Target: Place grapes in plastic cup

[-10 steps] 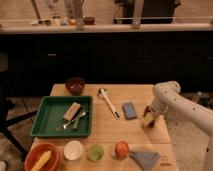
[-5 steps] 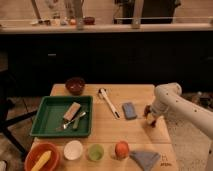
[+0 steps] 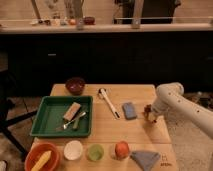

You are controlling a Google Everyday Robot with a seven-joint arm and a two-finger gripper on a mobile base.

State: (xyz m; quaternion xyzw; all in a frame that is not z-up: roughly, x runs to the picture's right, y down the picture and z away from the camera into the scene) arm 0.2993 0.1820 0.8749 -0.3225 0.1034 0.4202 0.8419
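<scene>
Camera view: the wooden table (image 3: 107, 131) fills the lower middle of the frame, with a dark counter behind it. The arm comes in from the right edge. Its gripper (image 3: 149, 114) points down over the table's right edge, just right of a blue sponge (image 3: 129, 110). The jaws are clenched. A small dark reddish cluster at their tip appears to be the grapes (image 3: 146, 109), pinched between them, though the view there is too poor to be sure.

The plastic cup (image 3: 95, 152), pale green, stands in the front row at lower centre, well apart from the gripper. It sits between a white bowl (image 3: 73, 149) on its left and a round orange-red fruit (image 3: 121, 149) on its right. A green tray (image 3: 46, 120) lies at centre left, with a dark red bowl (image 3: 75, 85) above it.
</scene>
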